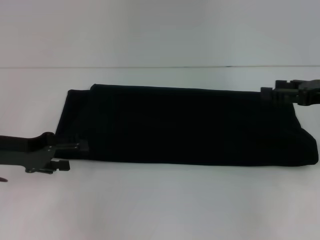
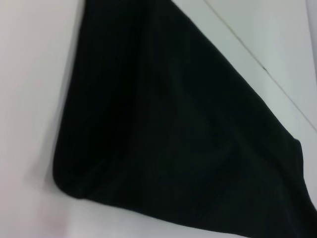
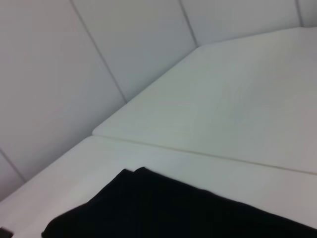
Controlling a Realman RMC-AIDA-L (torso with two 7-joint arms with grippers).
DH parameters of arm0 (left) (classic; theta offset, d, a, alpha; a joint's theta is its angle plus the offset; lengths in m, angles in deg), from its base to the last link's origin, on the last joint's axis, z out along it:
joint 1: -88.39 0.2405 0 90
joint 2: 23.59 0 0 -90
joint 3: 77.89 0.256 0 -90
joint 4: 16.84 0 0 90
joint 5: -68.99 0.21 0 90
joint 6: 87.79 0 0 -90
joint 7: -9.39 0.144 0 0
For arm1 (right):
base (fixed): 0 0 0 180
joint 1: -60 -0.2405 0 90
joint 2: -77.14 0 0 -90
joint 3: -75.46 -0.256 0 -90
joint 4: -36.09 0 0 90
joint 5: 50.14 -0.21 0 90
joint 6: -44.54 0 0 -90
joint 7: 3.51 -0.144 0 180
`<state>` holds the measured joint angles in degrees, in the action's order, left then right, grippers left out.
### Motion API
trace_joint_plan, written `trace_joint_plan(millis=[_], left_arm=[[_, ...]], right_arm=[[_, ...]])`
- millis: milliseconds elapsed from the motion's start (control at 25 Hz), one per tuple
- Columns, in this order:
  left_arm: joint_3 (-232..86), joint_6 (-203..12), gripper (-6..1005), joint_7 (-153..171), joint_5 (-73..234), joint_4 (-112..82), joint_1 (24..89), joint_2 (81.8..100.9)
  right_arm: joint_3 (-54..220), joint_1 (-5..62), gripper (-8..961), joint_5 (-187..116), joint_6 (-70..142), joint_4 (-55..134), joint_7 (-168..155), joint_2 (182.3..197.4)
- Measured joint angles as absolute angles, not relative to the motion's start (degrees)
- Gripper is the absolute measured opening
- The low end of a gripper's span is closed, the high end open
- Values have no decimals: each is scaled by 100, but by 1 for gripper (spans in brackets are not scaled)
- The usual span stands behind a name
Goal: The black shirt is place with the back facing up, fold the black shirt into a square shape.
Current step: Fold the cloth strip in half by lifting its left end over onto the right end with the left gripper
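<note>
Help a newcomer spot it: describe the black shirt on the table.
On the white table, the black shirt lies folded into a long band between the left gripper and right gripper. It is the only soft, dark fabric there.

Black shirt (image 1: 185, 125) lettering hidden.

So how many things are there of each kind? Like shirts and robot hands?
Shirts: 1, the black shirt, folded into a long strip on the white table.
Robot grippers: 2, the left gripper at the shirt's near left corner and the right gripper at its far right corner.
Tables: 1.
Total: 4.
</note>
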<state>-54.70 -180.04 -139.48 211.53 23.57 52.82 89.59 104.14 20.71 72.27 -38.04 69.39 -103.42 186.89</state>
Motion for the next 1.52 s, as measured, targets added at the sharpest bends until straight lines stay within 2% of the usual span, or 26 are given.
trace_joint_plan(millis=[320,680,1520], left_arm=[[-5492,-17591,911,-14676,21179,1981,5306,8950],[-5495,-17244,909,-14907,21181,1878,5280,8944],[-5515,-16882,909,-15826,21283,1725,5227,8885]], right_arm=[[10919,1956,850,7217,-4181,6994,-10071,18651],[10920,1969,841,7193,-4587,7245,-9903,18763],[10885,1940,836,7101,-4544,7313,-9743,18834]])
